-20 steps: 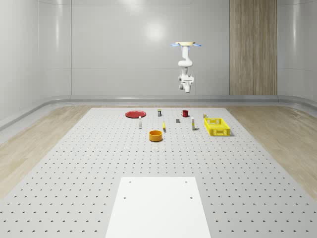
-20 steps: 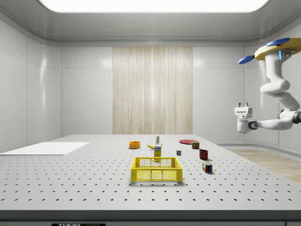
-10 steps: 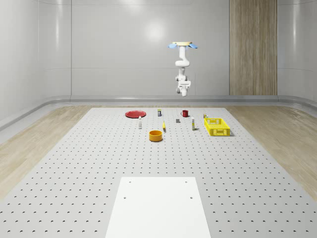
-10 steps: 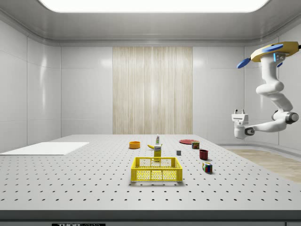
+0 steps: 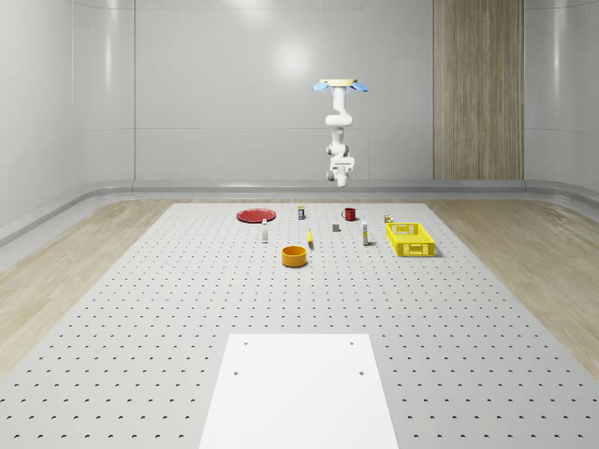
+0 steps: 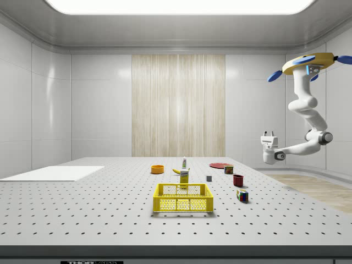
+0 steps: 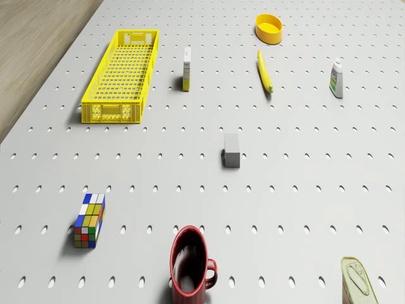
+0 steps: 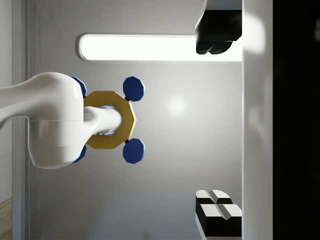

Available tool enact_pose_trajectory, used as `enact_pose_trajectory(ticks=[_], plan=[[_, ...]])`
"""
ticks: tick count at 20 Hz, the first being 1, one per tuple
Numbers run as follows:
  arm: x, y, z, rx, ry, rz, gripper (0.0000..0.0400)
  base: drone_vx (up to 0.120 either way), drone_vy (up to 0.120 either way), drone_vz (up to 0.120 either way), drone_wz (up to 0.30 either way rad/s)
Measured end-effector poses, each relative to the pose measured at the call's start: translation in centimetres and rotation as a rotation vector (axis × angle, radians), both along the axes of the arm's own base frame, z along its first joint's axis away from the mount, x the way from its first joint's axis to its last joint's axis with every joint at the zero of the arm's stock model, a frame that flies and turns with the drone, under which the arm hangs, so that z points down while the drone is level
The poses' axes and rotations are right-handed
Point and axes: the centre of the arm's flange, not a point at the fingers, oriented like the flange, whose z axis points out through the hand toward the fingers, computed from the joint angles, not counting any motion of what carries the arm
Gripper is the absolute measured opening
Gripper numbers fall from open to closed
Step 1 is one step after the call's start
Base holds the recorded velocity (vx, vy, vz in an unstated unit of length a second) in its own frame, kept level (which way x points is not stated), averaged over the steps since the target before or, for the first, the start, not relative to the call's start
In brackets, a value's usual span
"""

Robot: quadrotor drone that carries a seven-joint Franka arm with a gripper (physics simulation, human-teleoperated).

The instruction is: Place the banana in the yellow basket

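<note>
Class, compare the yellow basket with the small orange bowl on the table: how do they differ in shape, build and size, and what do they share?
The yellow basket is long and rectangular; the orange bowl is round. The basket's walls and floor are open mesh, while the bowl's wall is solid. The basket is clearly the larger and longer of the two. Both stand upright on the perforated table, open at the top, with nothing inside, and the banana lies on the table between them, nearer the bowl.

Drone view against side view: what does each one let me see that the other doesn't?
Drone view: a look from above at the banana lying flat, apart from the basket, whose mesh floor is bare. Side view: the drone itself hovering high at the view's right, its arm hanging down, the claw turned upward, plus a white sheet at the left. Both: basket, mug, cube, bowl.
</note>
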Motion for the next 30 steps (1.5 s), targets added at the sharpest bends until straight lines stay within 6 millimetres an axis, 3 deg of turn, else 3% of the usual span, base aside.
enact_pose_trajectory(ticks=[30], plan=[[-0.19, 0.17, 0.32, -0.017, -0.023, 0.0, 0.04, 0.12, -0.12, 0.0, 0.0]])
